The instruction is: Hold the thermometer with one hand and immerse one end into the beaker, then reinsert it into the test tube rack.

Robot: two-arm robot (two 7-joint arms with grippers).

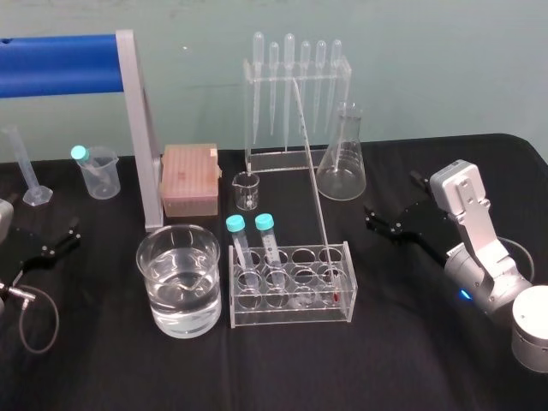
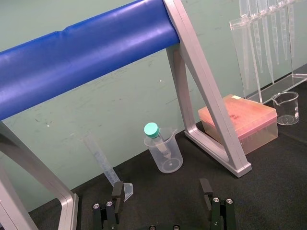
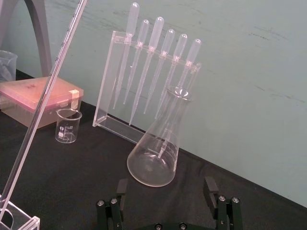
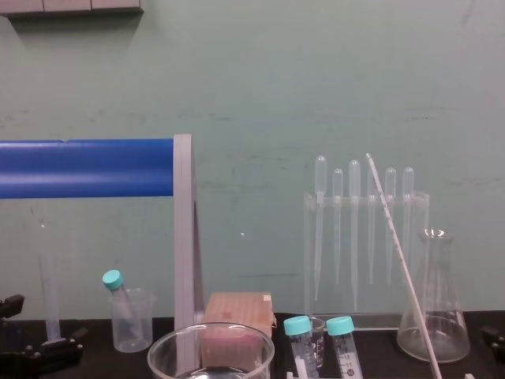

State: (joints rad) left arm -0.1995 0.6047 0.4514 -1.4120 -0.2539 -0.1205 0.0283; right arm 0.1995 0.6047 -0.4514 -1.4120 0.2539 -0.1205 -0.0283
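One thermometer (image 1: 315, 193) stands in the test tube rack (image 1: 291, 322) at lower centre of the head view. Its red tip sits low at the rack's right end and its stem leans toward the upper left, crossing in front of the pipette stand; neither gripper touches it. In the chest view the thermometer (image 4: 402, 264) slants from lower right to upper centre. The rack also holds two tubes with cyan caps (image 1: 235, 224) at its left end. One beaker (image 1: 147, 257), part-filled with clear liquid, stands on the black counter (image 1: 411, 351) just beside the rack's left side. Behind the rack, in the upper centre of the frame, are six pipettes (image 1: 289, 77) hanging in one clear stand, one conical flask (image 1: 342, 167), one small beaker (image 1: 247, 190) and one pink box (image 1: 190, 178). The left gripper (image 1: 58, 240) rests on the counter at the left edge, well apart from the beaker. It is released and holds nothing — in the left wrist view its gripper (image 2: 161, 191) shows both fingers spread. The right gripper (image 1: 392, 199) is at the right of the frame, near the rack but apart from it. It is likewise released and holds nothing — in the right wrist view its gripper (image 3: 166, 187) faces the flask.
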